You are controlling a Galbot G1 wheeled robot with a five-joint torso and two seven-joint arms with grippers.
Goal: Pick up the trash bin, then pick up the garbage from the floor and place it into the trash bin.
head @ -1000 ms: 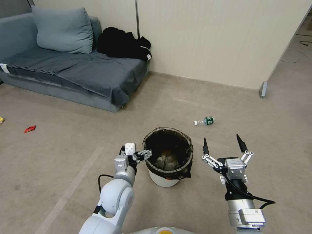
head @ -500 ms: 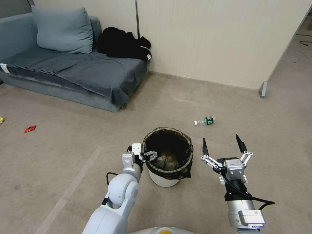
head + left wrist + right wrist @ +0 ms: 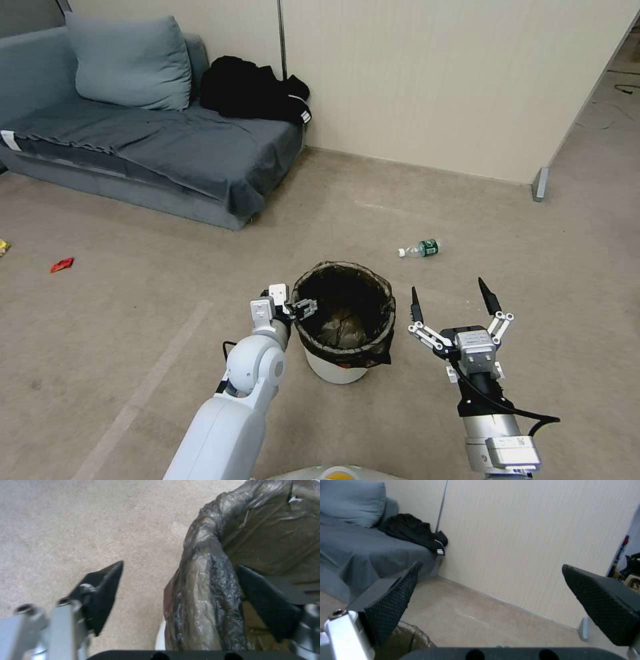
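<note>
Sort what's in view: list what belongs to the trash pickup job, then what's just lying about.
Job:
trash bin, rim straddled by open left hand
plastic bottle on floor
red wrapper
open right hand

Lying about:
sofa
cushion
black garment

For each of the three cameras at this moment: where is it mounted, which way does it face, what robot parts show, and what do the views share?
Head: looks forward and down at the floor; both arms show, left gripper at the trash bin, right gripper open.
Left wrist: looks down on the liner rim, which stands between its fingers.
Right wrist: faces the wall and sofa.
Shared: bin, sofa.
</note>
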